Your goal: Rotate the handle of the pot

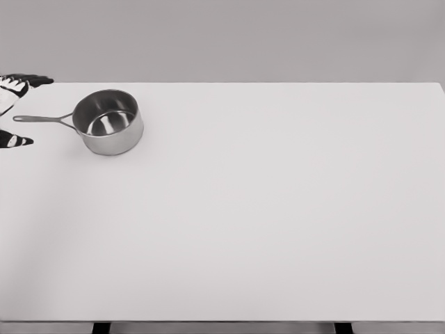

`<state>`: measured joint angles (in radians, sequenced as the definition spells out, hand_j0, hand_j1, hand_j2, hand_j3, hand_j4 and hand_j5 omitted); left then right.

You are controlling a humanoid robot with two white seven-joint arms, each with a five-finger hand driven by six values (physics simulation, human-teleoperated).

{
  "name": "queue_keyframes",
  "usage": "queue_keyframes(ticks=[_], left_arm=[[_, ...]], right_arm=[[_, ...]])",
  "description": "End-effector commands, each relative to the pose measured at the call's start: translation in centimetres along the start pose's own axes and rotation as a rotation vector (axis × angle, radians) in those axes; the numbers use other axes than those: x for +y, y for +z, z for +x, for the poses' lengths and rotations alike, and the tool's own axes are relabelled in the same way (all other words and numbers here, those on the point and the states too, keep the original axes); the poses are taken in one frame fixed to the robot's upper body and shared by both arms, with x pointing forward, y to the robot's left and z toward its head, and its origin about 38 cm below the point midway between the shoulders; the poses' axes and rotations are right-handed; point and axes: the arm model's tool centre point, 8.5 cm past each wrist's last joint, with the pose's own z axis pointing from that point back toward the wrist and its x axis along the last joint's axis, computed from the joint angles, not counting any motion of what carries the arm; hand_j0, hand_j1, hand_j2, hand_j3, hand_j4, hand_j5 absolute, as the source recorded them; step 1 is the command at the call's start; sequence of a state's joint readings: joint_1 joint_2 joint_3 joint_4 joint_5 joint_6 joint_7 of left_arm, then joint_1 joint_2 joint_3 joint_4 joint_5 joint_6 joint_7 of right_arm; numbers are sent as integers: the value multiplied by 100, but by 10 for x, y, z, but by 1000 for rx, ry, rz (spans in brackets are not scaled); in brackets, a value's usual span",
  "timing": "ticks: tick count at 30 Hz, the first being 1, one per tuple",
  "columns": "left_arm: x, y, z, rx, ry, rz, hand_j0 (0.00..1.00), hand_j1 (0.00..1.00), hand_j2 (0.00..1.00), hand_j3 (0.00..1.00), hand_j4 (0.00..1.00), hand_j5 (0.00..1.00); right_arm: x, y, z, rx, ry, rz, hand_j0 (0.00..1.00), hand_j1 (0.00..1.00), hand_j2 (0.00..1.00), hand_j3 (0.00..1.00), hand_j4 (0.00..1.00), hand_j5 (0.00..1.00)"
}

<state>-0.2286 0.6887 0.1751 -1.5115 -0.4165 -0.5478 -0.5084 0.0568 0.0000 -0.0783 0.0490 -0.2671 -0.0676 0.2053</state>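
Note:
A small steel pot (108, 122) stands upright on the white table (264, 209) at the far left. Its thin straight handle (42, 119) points left, toward the picture's edge. My left hand (15, 111) shows only partly at the left edge, with dark-tipped fingers (31, 80) above the handle's end and the thumb (17, 140) below it. The fingers are spread around the handle's tip and do not touch it. The pot is empty inside. My right hand is out of view.
The table's far edge runs just behind the pot, and a plain grey wall (243, 35) rises beyond it. Two dark table legs (101, 328) show under the near edge.

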Motion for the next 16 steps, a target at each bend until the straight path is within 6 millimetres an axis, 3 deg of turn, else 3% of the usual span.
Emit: queue_keyframes(ticks=[1, 5, 8, 10, 16], left_arm=[[40, 6, 40, -189, -22, 134, 100, 100, 100, 100, 100, 100], [32, 14, 81, -335, 51, 149, 100, 100, 100, 100, 100, 100], [4, 20, 83, -325, 98, 86, 100, 100, 100, 100, 100, 100], [-3, 22, 83, -322, 107, 68, 100, 100, 100, 100, 100, 100], [-4, 22, 83, -321, 105, 63, 100, 100, 100, 100, 100, 100]], right_arm=[[0, 0, 0, 0, 0, 0, 100, 100, 100, 100, 100, 100], [0, 0, 0, 0, 0, 0, 100, 100, 100, 100, 100, 100], [0, 0, 0, 0, 0, 0, 100, 100, 100, 100, 100, 100], [0, 0, 0, -1, 1, 0, 100, 100, 100, 100, 100, 100], [0, 0, 0, -1, 1, 0, 100, 100, 100, 100, 100, 100]])
